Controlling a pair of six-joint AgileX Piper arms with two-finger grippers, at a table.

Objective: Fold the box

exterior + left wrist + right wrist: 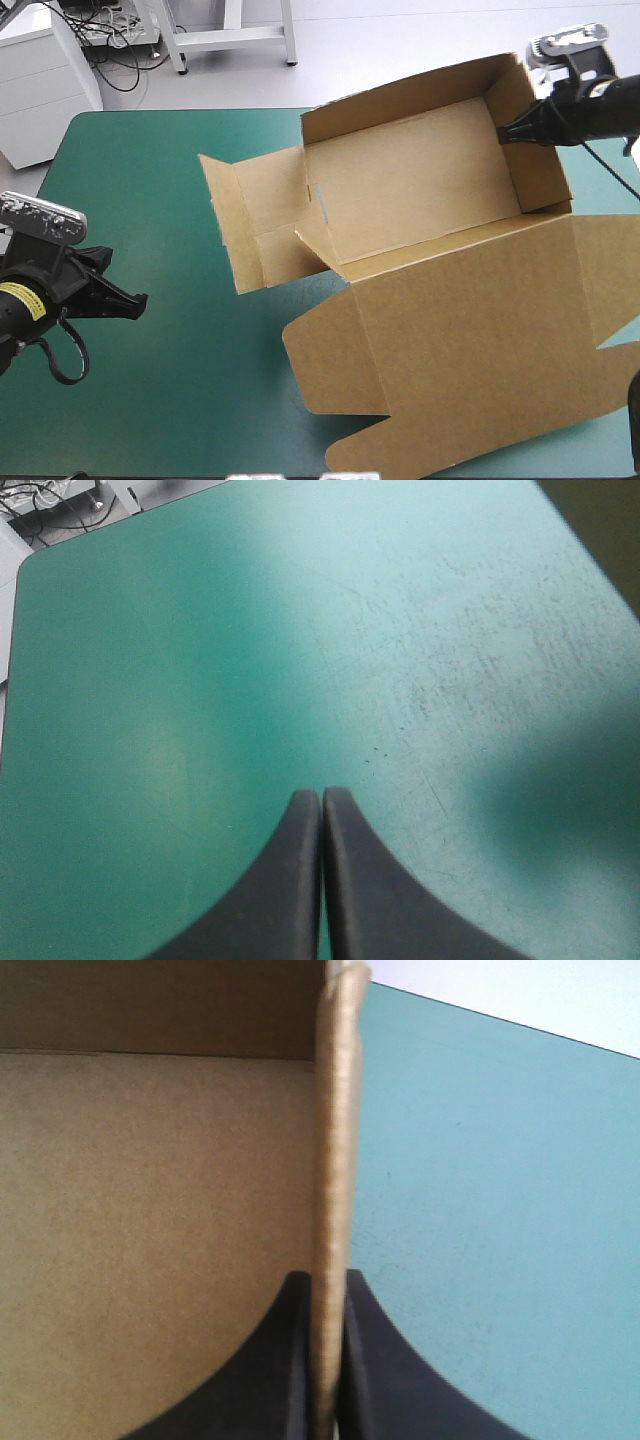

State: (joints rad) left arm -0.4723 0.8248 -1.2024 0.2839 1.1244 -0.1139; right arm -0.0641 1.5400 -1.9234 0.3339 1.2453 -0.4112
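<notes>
Box [420, 190] is held up over the right half of the table [150, 180], toward the far right corner. It is an open tray. Far wall [400, 95] is up, right wall [535, 150] is up, and the near wall is up along the fold to the lid. Lid [480, 330] is open, spread toward the near edge and running out past the high view's right side. The left end of the tray is not tucked: end flaps [250, 220] splay outward over the teal-green cover.

Right tool [505, 132] comes in from the far right and is clamped on the right wall at its top edge. My right wrist view confirms it. The board stands edge-on between the two black fingers [290, 1360], with brown tray floor to one side and bare cover to the other. One finger is inside the tray, one outside.

Left tool [135, 300] is at the near left of the table, well apart from the box. Its fingers are pressed together into a point with nothing between them, and only bare cover lies ahead. The tips are well above the table.
</notes>
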